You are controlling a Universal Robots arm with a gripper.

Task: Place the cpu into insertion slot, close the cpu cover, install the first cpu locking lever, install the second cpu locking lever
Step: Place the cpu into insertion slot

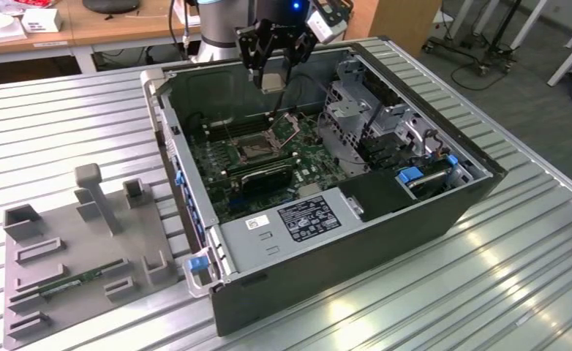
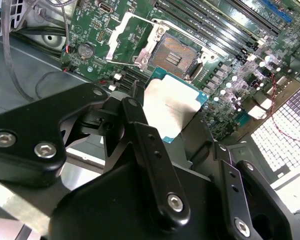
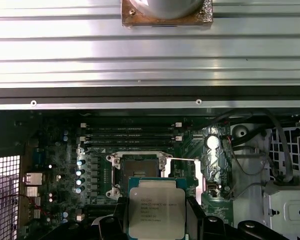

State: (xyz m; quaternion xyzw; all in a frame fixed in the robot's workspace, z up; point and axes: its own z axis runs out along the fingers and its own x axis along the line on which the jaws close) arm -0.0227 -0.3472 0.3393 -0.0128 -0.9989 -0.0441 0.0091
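Black two-fingered gripper (image 1: 273,72) is carrying a small, thin, silvery-grey square cpu (image 3: 156,207) over an opened computer.
Clamped by its edges between the closed-in fingers (image 3: 120,220), the cpu is hanging at the exterior view's upper centre, above and clear of the square, metal-rimmed insertion slot (image 3: 139,167), which is lying uncovered on the green motherboard (image 1: 306,157) inside a black tower case (image 1: 364,241) on a ribbed metal table (image 1: 520,256).

From my station I count one ribbed metal worktop (image 1: 520,278), one open black computer case (image 1: 364,241), one green motherboard (image 1: 213,157), one square metal-rimmed insertion slot (image 3: 138,167), one silvery-grey square cpu (image 3: 154,210), one grey plastic fixture block (image 1: 81,256) and one long green memory stick (image 1: 79,281).
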